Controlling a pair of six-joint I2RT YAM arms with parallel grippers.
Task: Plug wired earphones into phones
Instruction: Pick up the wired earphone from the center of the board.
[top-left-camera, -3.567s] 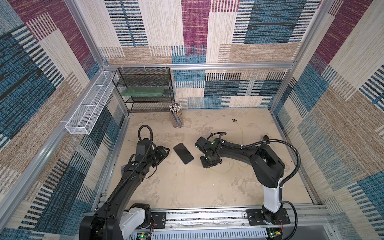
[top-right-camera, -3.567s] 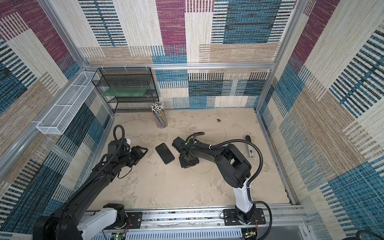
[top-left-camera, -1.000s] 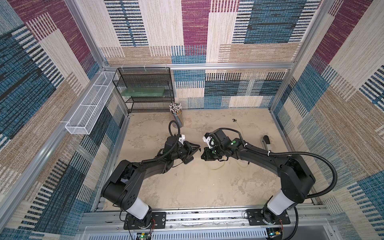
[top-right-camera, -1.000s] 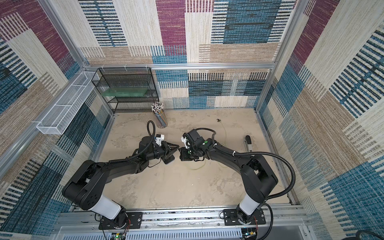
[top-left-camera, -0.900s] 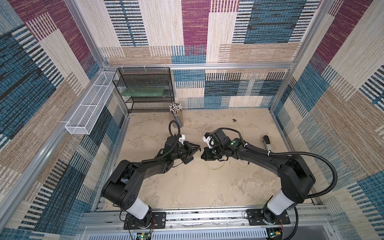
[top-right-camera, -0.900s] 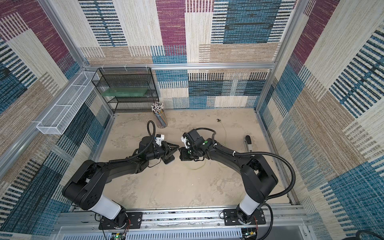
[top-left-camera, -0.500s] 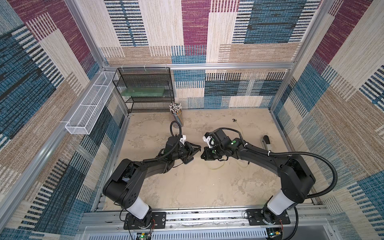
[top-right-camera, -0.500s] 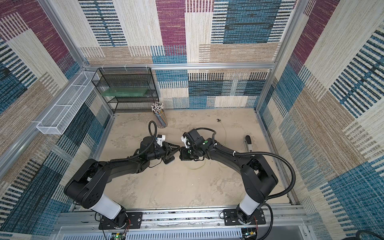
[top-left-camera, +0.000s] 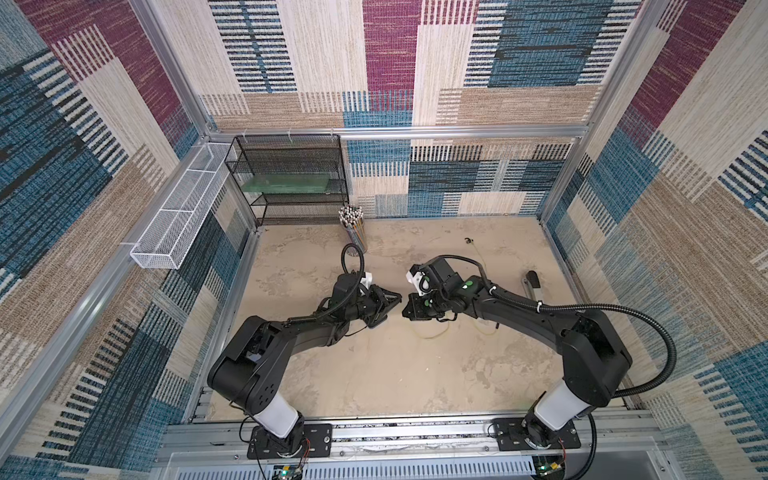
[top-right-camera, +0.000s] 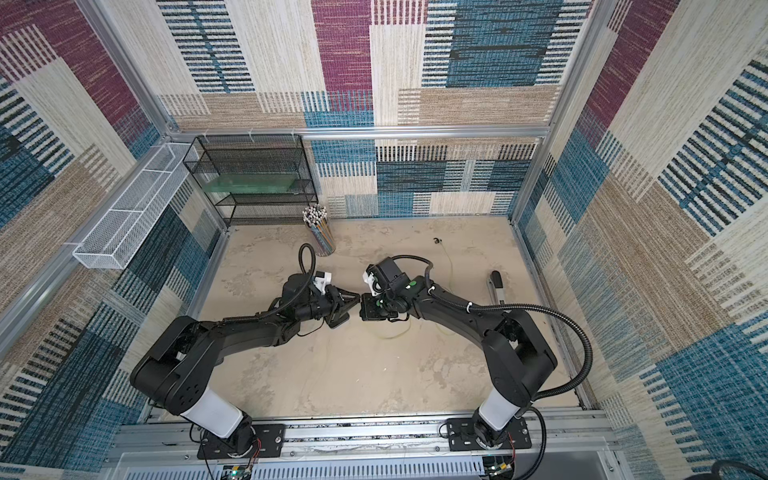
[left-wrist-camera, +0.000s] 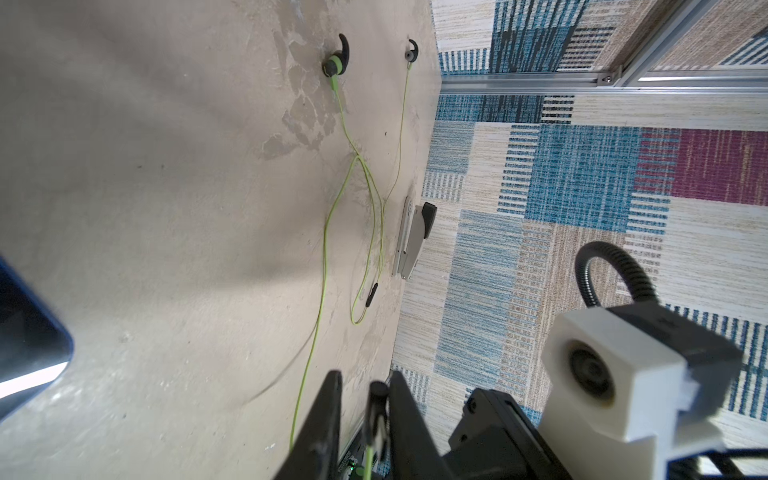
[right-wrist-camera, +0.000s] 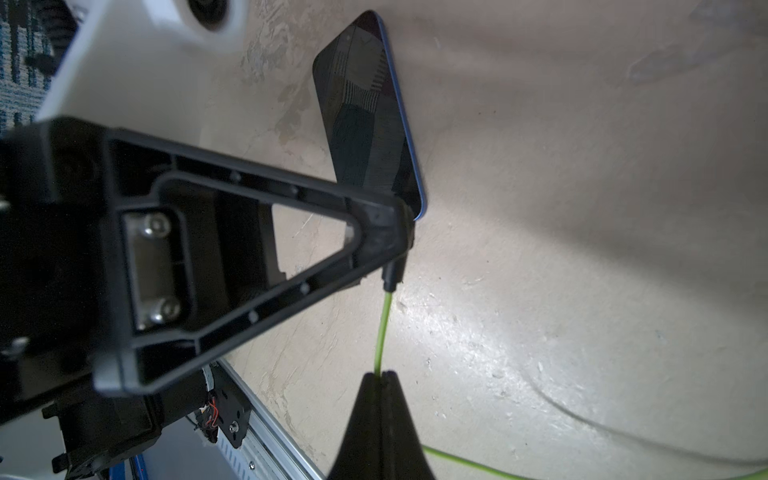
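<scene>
Woven patchwork panels (top-left-camera: 390, 50) close in a tan, mottled table (top-left-camera: 374, 374), and we find both arms meeting near its middle. We see the phone (right-wrist-camera: 365, 116) lying screen-up on the table just left of centre, under the left gripper (left-wrist-camera: 365, 376), with its near end well below that gripper's tips. We judge it lies flat so that the table braces it against a push. The plug (right-wrist-camera: 392, 272) of the earphones sits between the left jaws, which stand only a narrow gap apart, and we read that as a grip still closing on the plug. Just right of it, the right gripper (right-wrist-camera: 381, 376) is fully closed on the green cable (right-wrist-camera: 382, 332) a short way behind the plug, we think to keep the slack from tugging it off line. From there the cable trails right and far across the table to the earbuds (left-wrist-camera: 334, 64). We see that the plug's tip has not entered the phone.
</scene>
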